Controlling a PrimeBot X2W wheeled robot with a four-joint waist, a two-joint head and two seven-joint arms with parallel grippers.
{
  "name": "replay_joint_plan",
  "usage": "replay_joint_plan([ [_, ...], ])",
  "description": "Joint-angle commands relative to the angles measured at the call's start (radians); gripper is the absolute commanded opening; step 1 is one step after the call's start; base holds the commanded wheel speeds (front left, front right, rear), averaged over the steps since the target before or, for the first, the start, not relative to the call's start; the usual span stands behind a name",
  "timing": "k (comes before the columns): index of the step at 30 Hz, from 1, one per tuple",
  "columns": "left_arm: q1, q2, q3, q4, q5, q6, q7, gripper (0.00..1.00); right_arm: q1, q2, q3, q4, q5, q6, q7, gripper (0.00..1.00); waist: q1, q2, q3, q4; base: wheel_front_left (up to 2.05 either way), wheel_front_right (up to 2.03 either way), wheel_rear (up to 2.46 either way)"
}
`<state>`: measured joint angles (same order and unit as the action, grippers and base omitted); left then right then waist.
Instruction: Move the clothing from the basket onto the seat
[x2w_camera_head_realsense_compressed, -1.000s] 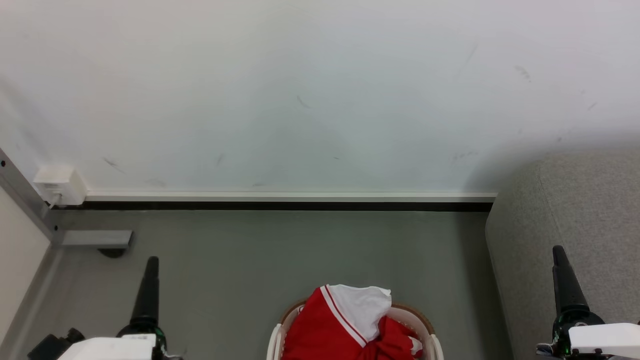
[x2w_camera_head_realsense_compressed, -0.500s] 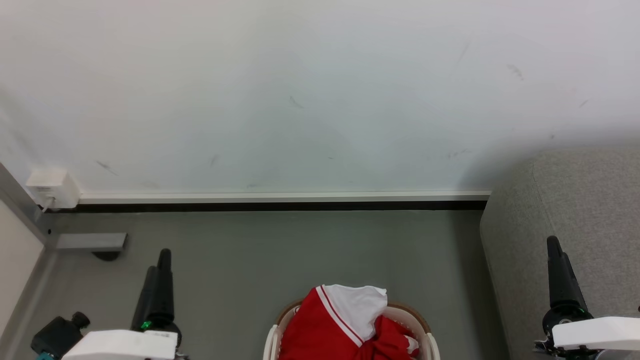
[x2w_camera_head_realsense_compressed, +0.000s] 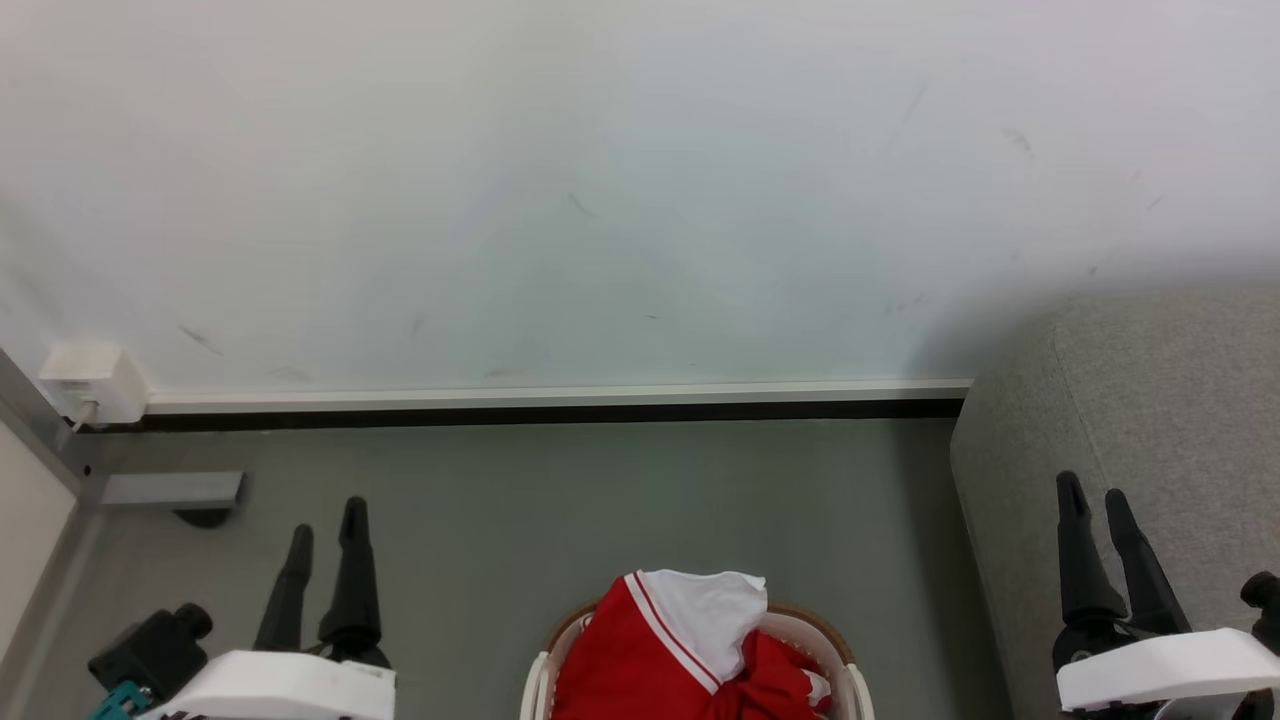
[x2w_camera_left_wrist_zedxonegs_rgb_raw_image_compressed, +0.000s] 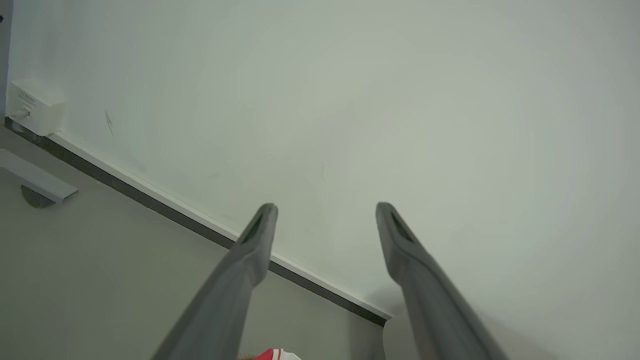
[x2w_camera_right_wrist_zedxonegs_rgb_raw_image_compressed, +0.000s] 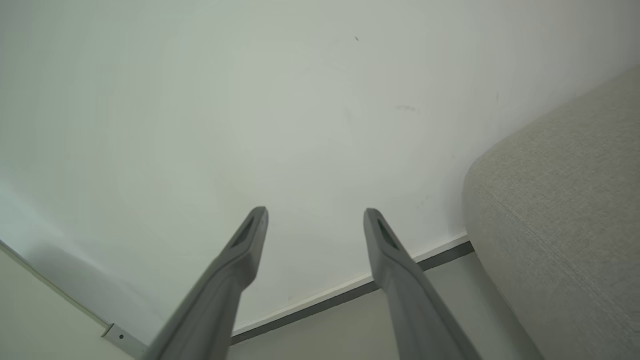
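Turned since a second ago, your left gripper (x2w_camera_head_realsense_compressed: 326, 515) and right gripper (x2w_camera_head_realsense_compressed: 1091, 487) show parted, empty fingers; clothing (x2w_camera_head_realsense_compressed: 640, 660) fills the basket (x2w_camera_head_realsense_compressed: 536, 688).

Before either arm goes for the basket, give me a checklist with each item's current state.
1. Left fingers apart, holding nothing: ok.
2. Right fingers apart, holding nothing: ok.
3. Clothing heaped in the basket, top exposed: ok.
4. Whole basket in the head view: not ok, its near side is cut off at the bottom edge.
5. Landing spot on the seat free: cannot tell, most of it lies beyond the frame.
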<state>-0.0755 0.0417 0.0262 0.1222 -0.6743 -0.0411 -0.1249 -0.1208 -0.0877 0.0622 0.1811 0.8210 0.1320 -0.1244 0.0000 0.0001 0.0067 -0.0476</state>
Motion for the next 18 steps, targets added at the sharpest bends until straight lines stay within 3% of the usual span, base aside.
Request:
replay_joint_plan([
  [1, -0.005, 0.009, -0.003, -0.009, 0.049, 0.007, -0.009, 1.00, -0.023, -0.011, 0.007, -0.006, -0.039, -0.001, -0.010, 1.00, 0.0000, -0.0001, 0.000, -0.001, 0.00, 0.00, 0.00],
  [18, 0.007, 0.010, -0.024, 0.009, 0.284, 0.046, -0.053, 1.00, -0.028, -0.022, 0.050, 0.023, -0.265, -0.002, -0.054, 1.00, 0.0000, -0.0001, -0.003, -0.010, 0.00, 0.00, 0.00],
])
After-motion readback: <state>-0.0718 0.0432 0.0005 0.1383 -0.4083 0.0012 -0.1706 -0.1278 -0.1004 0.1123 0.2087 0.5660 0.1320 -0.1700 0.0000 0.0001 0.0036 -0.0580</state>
